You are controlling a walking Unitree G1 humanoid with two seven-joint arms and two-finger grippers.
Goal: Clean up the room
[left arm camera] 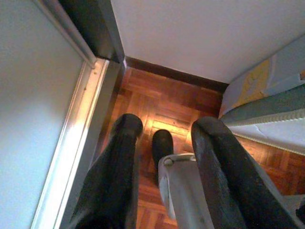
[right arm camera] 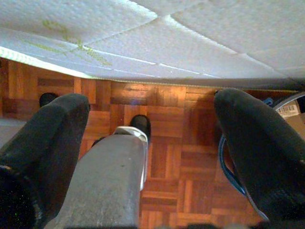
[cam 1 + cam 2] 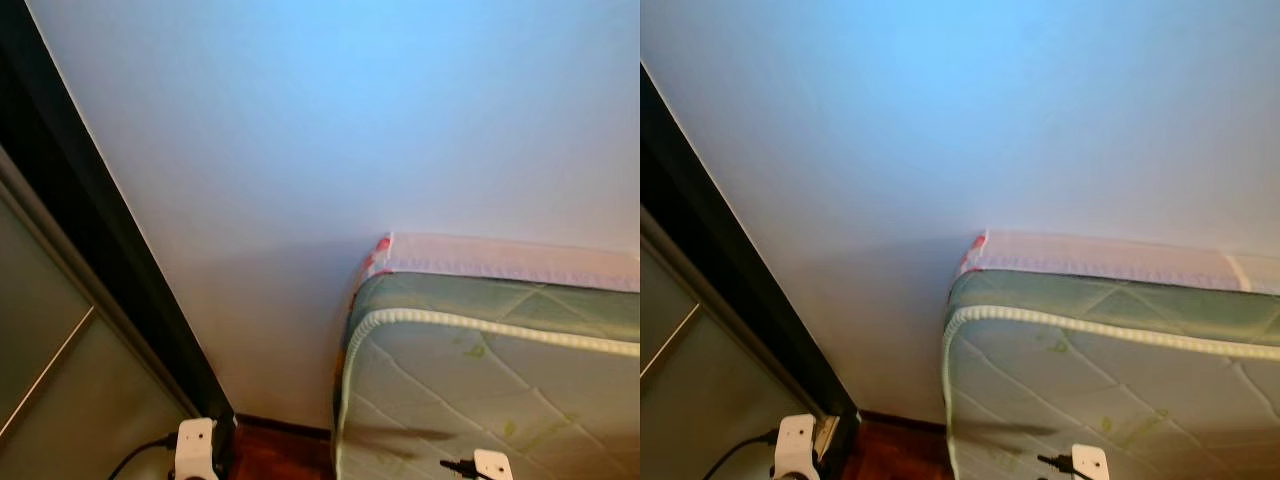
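From the head, the mattress is standing on its side against the white wall, its long edge running away to the right; no loose item to tidy is showing.

In the left wrist view, the left gripper is hanging about half open and empty over the parquet floor, the mattress corner just beside one finger.

In the right wrist view, the right gripper is gaping open, holding nothing, the mattress edge just beyond its fingertips. The mattress looks soft, bulky and probably heavy; its piped edge seems the likeliest hold.
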